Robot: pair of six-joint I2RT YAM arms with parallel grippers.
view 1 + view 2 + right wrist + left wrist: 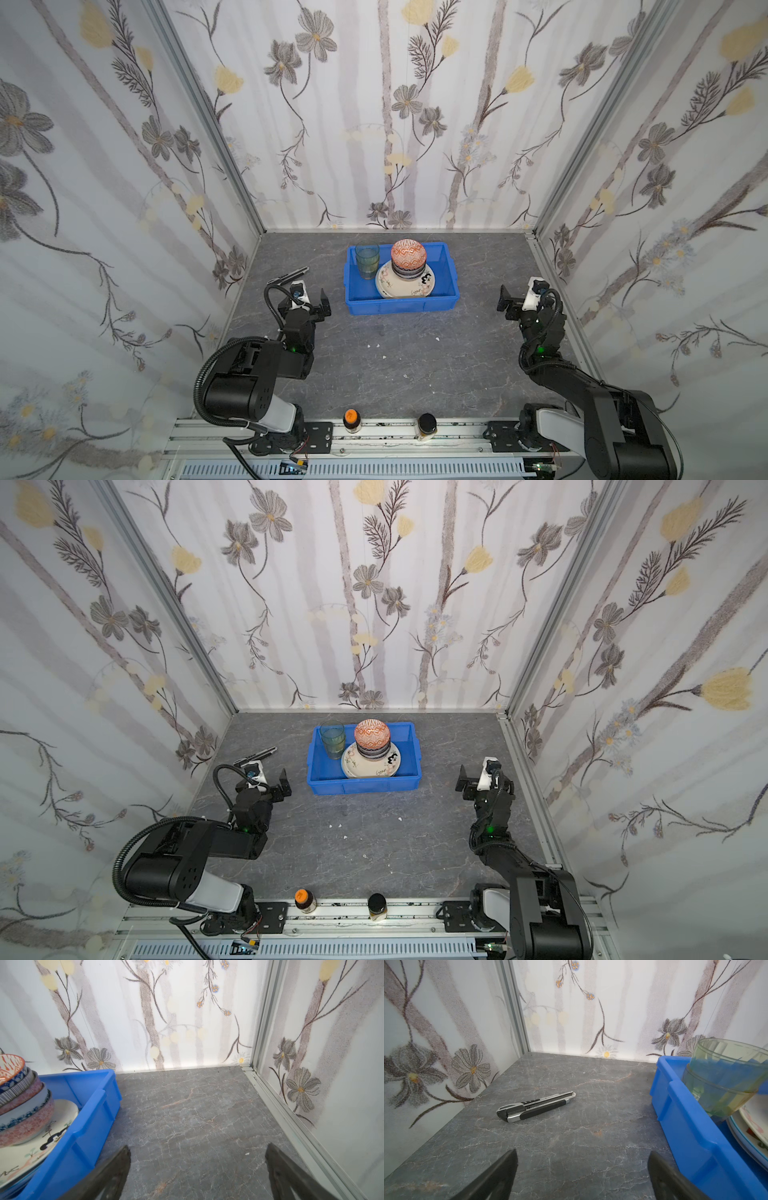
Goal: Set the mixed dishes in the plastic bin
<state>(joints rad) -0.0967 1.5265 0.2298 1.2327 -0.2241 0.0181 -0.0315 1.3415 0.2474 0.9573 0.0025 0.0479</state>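
The blue plastic bin (pixel 401 306) (pixel 361 786) stands at the back middle of the grey table. Inside it lie stacked plates (pixel 415 286), a pile of bowls topped by an orange geometric bowl (pixel 408 253) (pixel 10 1068), and nested green and amber tumblers (pixel 367 259) (pixel 726 1076). My left gripper (pixel 309 302) (pixel 583 1152) hovers open and empty left of the bin. To the bin's right, my right gripper (pixel 519 299) (pixel 198 1146) is open and empty too. The bin's wall (pixel 685 1126) (pixel 93 1105) shows at the edge of both wrist views.
A black and silver utility knife (pixel 293 275) (pixel 535 1105) lies near the left wall, beyond my left gripper. Two small jars, one orange-lidded (pixel 351 419) and one black-lidded (pixel 427 424), stand on the front rail. Small white crumbs (pixel 374 345) dot the table. Flowered walls enclose three sides.
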